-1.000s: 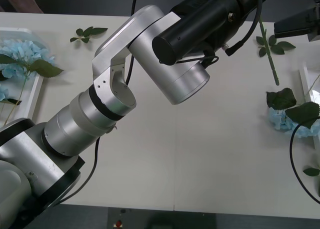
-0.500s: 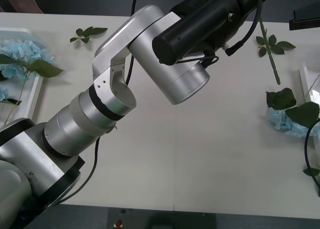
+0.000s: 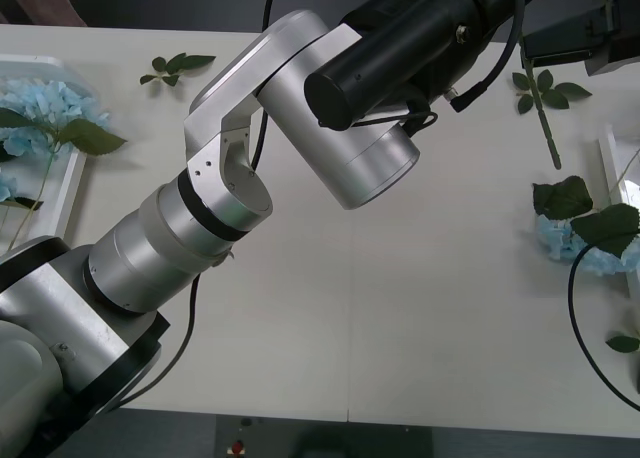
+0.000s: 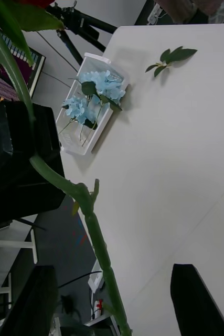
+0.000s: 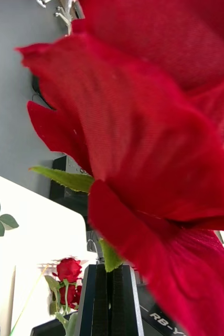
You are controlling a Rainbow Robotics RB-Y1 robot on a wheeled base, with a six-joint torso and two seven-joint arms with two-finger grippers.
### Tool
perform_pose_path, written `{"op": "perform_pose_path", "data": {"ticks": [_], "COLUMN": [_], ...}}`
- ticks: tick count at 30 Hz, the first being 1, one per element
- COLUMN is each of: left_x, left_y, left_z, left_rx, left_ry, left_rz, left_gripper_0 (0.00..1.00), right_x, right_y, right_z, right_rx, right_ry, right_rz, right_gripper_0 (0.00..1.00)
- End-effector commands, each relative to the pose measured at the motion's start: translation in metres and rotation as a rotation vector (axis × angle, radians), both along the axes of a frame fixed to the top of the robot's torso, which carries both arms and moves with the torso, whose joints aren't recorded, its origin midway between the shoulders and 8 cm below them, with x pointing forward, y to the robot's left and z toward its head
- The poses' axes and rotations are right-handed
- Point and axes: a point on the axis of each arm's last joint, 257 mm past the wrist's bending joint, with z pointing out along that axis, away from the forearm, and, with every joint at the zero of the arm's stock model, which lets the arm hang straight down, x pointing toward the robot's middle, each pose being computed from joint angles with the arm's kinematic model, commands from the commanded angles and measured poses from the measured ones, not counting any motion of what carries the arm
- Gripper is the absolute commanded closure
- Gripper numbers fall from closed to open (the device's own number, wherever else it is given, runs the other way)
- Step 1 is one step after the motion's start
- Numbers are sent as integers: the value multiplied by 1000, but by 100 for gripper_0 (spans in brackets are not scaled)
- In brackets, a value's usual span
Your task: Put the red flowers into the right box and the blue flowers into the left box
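Clamped shut on thin green stem (image 4: 91,220), left gripper (image 5: 110,270) holding artificial red rose (image 5: 159,131) aloft, likely for handover. Right gripper (image 4: 113,273) spread wide, empty, flanking that stem, nearer shallow white right tray (image 3: 607,163).

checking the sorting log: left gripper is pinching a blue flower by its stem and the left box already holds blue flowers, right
Not quite. The left gripper is shut on a red flower, not a blue one, as the left wrist view shows. The left box does hold blue flowers.
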Motion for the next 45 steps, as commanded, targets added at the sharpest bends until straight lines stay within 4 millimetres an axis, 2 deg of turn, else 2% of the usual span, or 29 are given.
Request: {"op": "perform_pose_path", "data": {"ticks": [1, 24, 25, 26, 27, 37, 45], "left_x": [-17, -17, -17, -17, -17, -17, -17], "left_y": [-12, -12, -12, -12, -12, -12, -12], "left_z": [39, 39, 39, 39, 39, 39, 39], "left_rx": [-36, -36, -36, -36, -36, -36, -36], "left_ry": [-61, -61, -61, -61, -61, -61, -61], "left_rz": [-38, -38, -38, -38, -38, -38, -38], "left_gripper_0": [100, 100, 87, 25, 0, 0, 0], "right_x": [0, -1, -2, -2, -2, -4, -3], "right_y": [11, 13, 13, 13, 12, 7, -11], "right_z": [32, 30, 30, 30, 31, 35, 39], "right_rx": [-8, -9, -8, -7, -6, 8, -11], "right_ry": [-82, -63, -63, -62, -61, -63, -62], "right_rz": [23, 24, 25, 25, 24, 20, -20], "right_gripper_0": [100, 100, 100, 100, 100, 100, 100]}}
